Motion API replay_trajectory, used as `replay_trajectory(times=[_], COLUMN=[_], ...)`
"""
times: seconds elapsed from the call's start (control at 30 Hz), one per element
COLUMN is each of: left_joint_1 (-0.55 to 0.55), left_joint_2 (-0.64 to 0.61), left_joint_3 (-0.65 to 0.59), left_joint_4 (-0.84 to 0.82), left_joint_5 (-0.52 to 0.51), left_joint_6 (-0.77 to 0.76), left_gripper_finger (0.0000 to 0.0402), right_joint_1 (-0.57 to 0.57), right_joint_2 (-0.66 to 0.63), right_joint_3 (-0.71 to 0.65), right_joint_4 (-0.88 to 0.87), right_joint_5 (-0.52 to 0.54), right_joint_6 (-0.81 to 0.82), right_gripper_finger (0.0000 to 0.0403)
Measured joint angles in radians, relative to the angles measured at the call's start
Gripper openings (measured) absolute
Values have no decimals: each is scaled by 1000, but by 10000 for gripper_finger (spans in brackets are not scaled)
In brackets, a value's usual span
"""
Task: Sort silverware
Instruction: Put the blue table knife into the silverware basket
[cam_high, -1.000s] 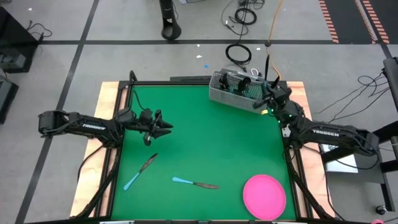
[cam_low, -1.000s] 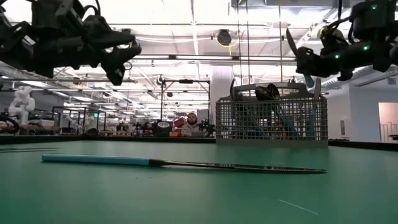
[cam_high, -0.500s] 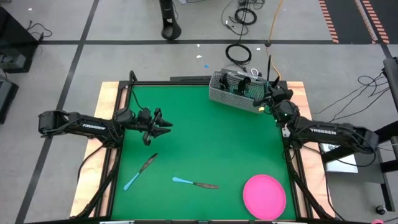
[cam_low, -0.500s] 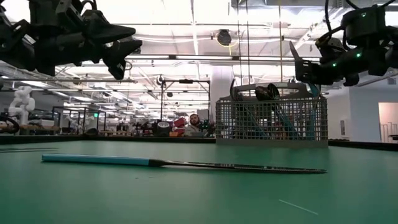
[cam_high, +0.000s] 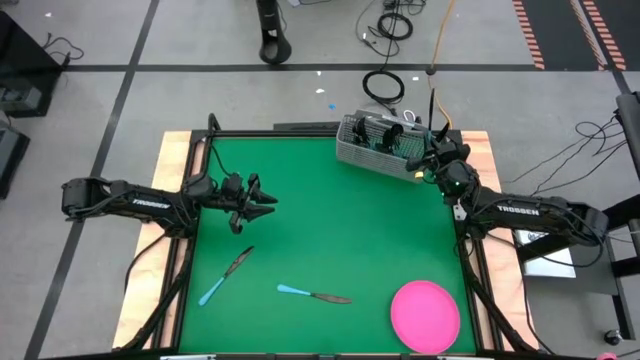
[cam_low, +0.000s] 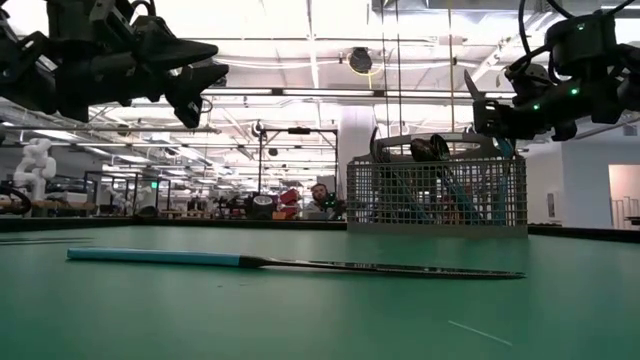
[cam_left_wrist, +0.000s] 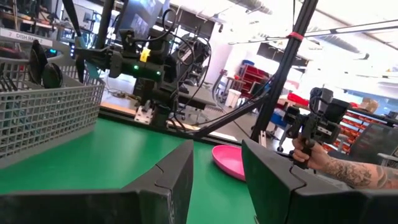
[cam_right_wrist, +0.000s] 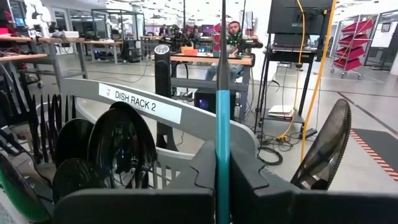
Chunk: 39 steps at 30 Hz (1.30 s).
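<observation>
Two pieces of silverware lie flat on the green table: a knife (cam_high: 313, 294) (cam_low: 290, 262) at the near middle and another piece (cam_high: 225, 275) at the near left. The grey mesh caddy (cam_high: 380, 148) (cam_low: 436, 195) stands at the far right and holds several dark-headed pieces. Just beside the caddy's right end, my right gripper (cam_high: 428, 165) (cam_right_wrist: 222, 171) is shut on a light-blue-handled piece, seemingly a knife (cam_low: 470, 90). Above the table's left part my left gripper (cam_high: 262, 205) (cam_left_wrist: 217, 180) hangs open with nothing between its fingers. My right gripper pinches the piece's light blue handle (cam_right_wrist: 222, 155) between its two fingers. The fingers point roughly level toward the caddy and lie across the handle. The piece stands about upright, dark head (cam_low: 469, 85) up, lifted clear of the table and level with the caddy's rim (cam_right_wrist: 143, 102).
A pink plate (cam_high: 425, 315) (cam_left_wrist: 230, 160) sits at the near right corner. The table's middle is bare green mat (cam_high: 340, 220). A person's hand with a device (cam_left_wrist: 317, 152) shows beyond the table's right side.
My right gripper has turned a little and sunk slightly beside the caddy's right end; the held piece has come down with it, still upright.
</observation>
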Motion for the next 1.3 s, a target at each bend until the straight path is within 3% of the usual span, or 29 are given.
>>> replay_trajectory(times=[0.53,1.0,1.13,1.3], left_joint_1=[0,0,0,0], left_joint_2=[0,0,0,0], left_joint_3=[0,1,1,1], left_joint_4=[0,0,0,0], left_joint_5=[35,36,36,39], left_joint_6=[-3,0,-1,-18], left_gripper_finger=[138,136,136,136], right_joint_1=[0,1,1,9], right_joint_2=[0,0,0,-1], right_joint_3=[0,0,0,0], right_joint_4=[-1,-1,-1,24], right_joint_5=[4,3,-1,-79], right_joint_6=[-8,24,24,2], right_gripper_finger=[8,148,167,173])
